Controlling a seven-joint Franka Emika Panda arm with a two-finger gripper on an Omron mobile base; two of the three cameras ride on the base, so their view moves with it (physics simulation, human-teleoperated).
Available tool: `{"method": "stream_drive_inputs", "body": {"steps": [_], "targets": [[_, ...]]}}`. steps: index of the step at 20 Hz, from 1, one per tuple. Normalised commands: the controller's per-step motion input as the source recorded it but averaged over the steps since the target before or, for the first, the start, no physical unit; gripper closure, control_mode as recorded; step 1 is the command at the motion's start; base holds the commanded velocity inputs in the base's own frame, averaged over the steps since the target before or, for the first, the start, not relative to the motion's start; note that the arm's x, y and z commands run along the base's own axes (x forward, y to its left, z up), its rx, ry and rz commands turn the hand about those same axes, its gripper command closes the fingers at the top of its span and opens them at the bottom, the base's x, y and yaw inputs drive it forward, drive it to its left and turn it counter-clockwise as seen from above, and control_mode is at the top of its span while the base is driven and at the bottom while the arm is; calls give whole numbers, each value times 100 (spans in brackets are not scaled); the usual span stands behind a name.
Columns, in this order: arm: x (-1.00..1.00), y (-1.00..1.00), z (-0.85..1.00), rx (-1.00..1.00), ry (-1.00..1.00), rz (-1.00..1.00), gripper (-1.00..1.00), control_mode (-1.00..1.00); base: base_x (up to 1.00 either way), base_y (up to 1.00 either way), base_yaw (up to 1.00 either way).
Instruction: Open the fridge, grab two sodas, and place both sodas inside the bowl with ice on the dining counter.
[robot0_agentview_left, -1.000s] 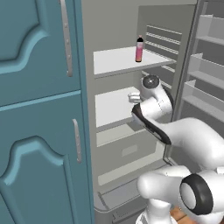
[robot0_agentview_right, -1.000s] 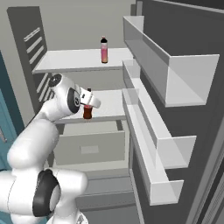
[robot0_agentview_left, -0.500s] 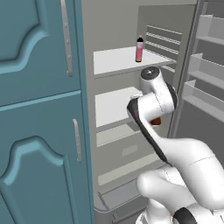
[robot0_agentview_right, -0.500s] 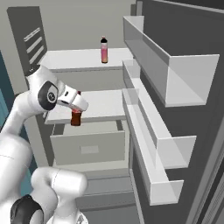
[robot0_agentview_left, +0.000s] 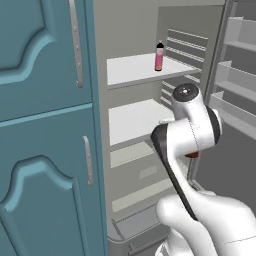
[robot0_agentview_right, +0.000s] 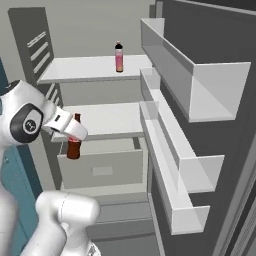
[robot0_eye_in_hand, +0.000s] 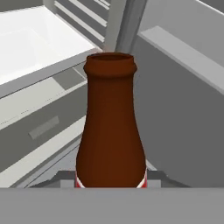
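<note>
The fridge (robot0_agentview_right: 95, 67) stands open, its white shelves showing. A dark reddish-brown soda (robot0_agentview_right: 74, 146) hangs upright in front of the middle shelf, with my gripper (robot0_agentview_right: 75, 134) shut around its middle. Seen from the hand, this soda (robot0_eye_in_hand: 111, 127) stands close up between the fingers. From the left base, a sliver of it (robot0_agentview_left: 191, 155) peeks out below my arm. The pink soda (robot0_agentview_right: 119, 57) (robot0_agentview_left: 159, 56) stands on the upper shelf, well above and behind the gripper. The bowl with ice and the dining counter are out of view.
The fridge door (robot0_agentview_right: 200, 95) swings out on the right with three deep white bins. A grey drawer (robot0_agentview_right: 100, 170) sits below the middle shelf. Teal cabinets (robot0_agentview_left: 45, 125) with metal handles flank the fridge on the left.
The arm has drawn back out of the fridge with the reddish-brown soda in its grip, shifting left in the right base view. The pink soda has not moved.
</note>
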Motion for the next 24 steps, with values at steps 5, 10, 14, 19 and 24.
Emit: {"method": "stream_drive_inputs", "body": {"steps": [5, 10, 14, 19, 24], "targets": [[-96, 0, -3, 0, -6, -7, 100, -100, 0, 0, 0], [-40, 0, 0, 0, -5, -2, 100, 100, -60, 0, -2], [0, 0, 0, 0, 0, 0, 100, 100, -100, 0, -6], [0, 0, 0, 0, 0, 0, 100, 100, -100, 1, -15], [0, 0, 0, 0, 0, 0, 100, 100, -100, 0, -35]]}}
